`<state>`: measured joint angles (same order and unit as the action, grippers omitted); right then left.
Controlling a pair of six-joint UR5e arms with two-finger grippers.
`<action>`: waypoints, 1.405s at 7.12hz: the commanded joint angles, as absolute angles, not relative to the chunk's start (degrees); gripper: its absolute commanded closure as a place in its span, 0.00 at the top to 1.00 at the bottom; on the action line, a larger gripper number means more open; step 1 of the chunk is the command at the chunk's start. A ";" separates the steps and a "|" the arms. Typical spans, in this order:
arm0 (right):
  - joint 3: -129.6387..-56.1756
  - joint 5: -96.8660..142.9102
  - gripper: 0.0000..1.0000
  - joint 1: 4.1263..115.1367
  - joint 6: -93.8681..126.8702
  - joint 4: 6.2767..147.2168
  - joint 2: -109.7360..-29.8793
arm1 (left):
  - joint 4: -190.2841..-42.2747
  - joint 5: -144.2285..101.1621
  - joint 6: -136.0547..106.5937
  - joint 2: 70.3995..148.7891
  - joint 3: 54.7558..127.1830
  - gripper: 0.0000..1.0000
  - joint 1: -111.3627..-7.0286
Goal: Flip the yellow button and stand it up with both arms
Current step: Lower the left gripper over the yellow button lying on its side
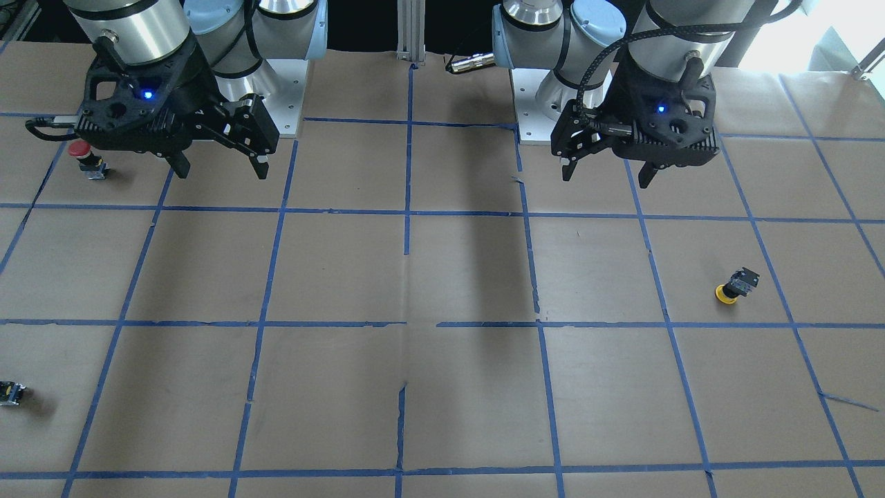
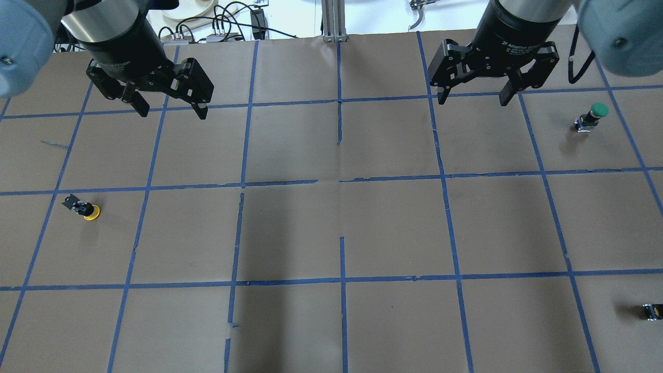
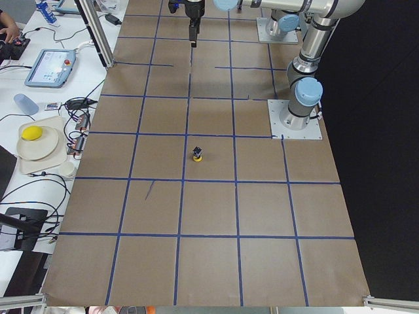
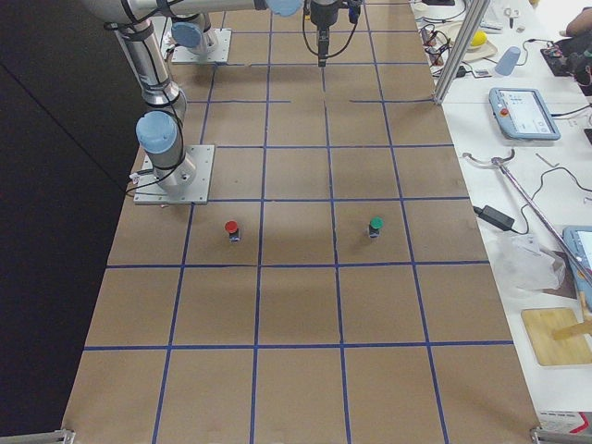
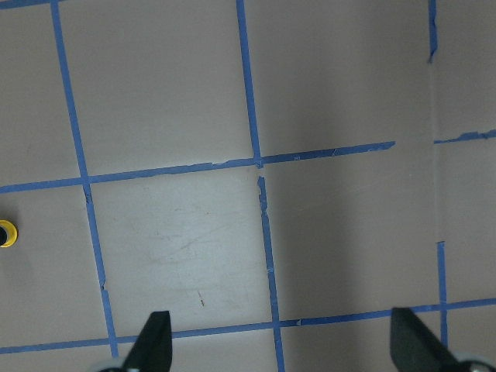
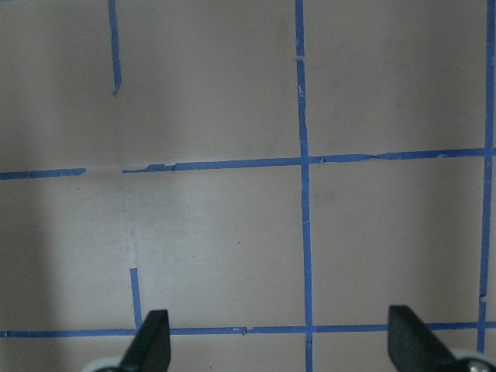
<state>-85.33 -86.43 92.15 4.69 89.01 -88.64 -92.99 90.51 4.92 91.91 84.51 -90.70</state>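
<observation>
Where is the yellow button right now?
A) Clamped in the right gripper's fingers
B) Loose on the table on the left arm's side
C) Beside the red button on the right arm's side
B: the yellow button lies free on the table on the left arm's side, apart from the left gripper. That gripper and the right gripper both hang open and empty.
</observation>
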 commanded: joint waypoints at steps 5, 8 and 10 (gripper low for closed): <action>-85.96 -85.96 0.99 92.02 4.31 89.03 -88.59 | -93.52 90.35 24.79 91.31 91.83 0.99 -72.30; -86.13 -85.96 0.99 92.02 4.13 88.95 -88.68 | -81.19 90.53 46.33 95.25 97.89 0.99 -62.95; -86.13 -85.96 0.99 92.02 4.13 88.95 -88.68 | -75.72 90.44 55.50 97.55 101.50 0.99 -57.07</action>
<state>-86.12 -86.00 92.02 4.14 88.95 -88.67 -80.22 90.48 49.46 96.12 99.31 -60.59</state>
